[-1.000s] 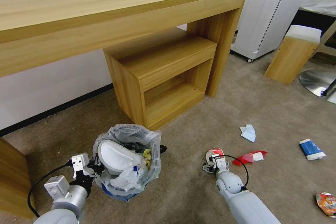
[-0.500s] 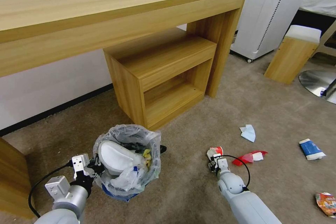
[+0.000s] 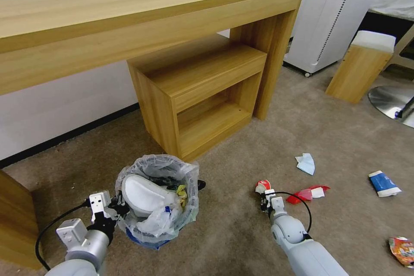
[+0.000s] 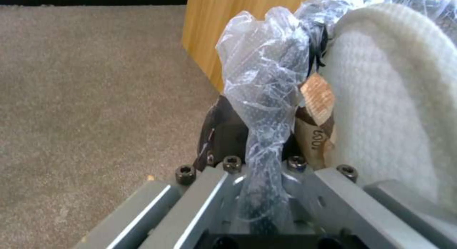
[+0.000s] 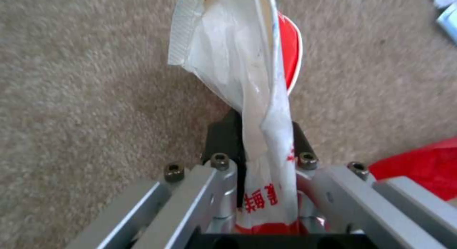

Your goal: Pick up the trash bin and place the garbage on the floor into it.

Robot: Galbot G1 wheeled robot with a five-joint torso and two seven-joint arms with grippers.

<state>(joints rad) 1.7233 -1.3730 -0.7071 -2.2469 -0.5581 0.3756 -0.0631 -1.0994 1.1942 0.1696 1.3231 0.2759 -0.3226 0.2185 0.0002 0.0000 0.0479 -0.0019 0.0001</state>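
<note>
Trash bin (image 3: 157, 200): small round blue bin, crinkly clear plastic liner bunched over the rim, blue showing at the base, on beige short-pile carpet (image 3: 224, 241) in front of the wood-grain shelf unit (image 3: 200, 95). Inside it a white woven slipper (image 3: 142, 194), clear plastic and a yellow scrap; deeper contents hidden. Left gripper (image 4: 259, 159) is clamped on the bin's rim on its left side, liner film pinched between its dark pads.

Right gripper (image 5: 259, 145) is low over the carpet to the bin's right, jaws closed on a flattened red-and-white paper cup (image 5: 247, 81), creased, red printed characters near the pads; its base is cut off by the gripper body. Loose on the carpet: red wrapper (image 3: 307, 193) just beside it, light-blue mask (image 3: 306, 163), blue-white pack (image 3: 383, 183), colourful crushed wrapper (image 3: 402, 250) cut off at the edge.
</note>
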